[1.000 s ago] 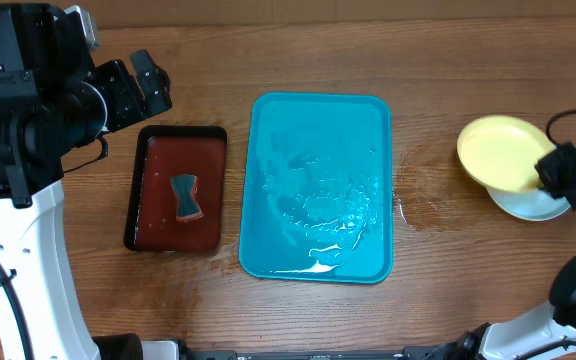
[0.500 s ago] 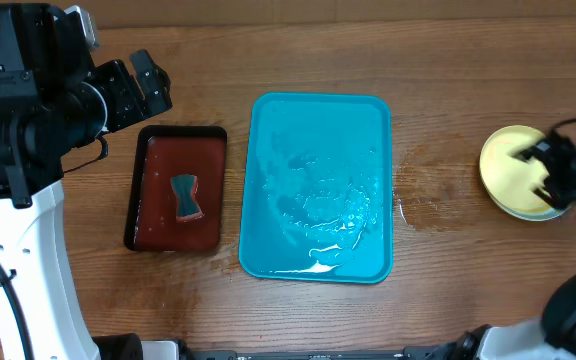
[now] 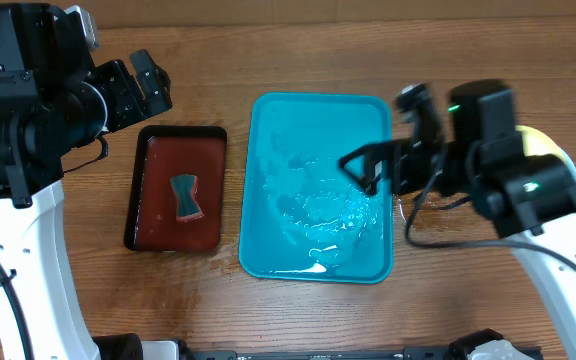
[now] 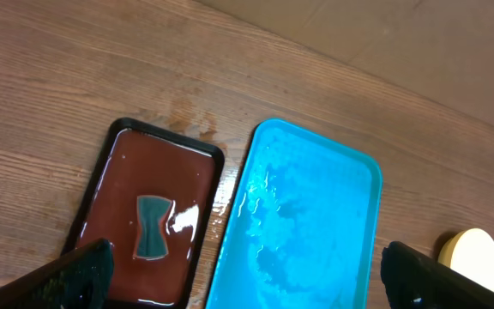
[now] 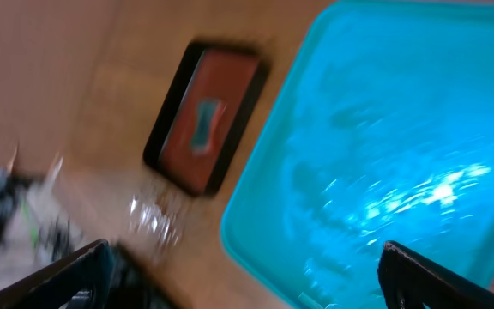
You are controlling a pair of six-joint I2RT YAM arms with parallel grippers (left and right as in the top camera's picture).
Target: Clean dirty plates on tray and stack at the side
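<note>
The turquoise tray [image 3: 318,120] lies mid-table, wet and glistening, with no plate on it; it also shows in the left wrist view [image 4: 316,215] and blurred in the right wrist view [image 5: 384,146]. A yellow plate [image 3: 554,150] sits at the far right of the table, mostly hidden behind my right arm, and peeks in as a pale disc [image 4: 473,257]. My right gripper [image 3: 370,172] hovers open over the tray's right edge, nothing between its fingers [image 5: 440,276]. My left gripper [image 3: 146,85] is open, high above the table's left rear.
A black-rimmed red-brown tray [image 3: 176,150] holding liquid lies left of the turquoise tray, with a teal hourglass-shaped sponge [image 3: 186,196] in it. Water spots mark the wood [image 3: 418,205] right of the turquoise tray.
My right gripper let go of the yellow plate at the far right, opened, and swung left to above the tray's right edge. The left arm stayed still.
</note>
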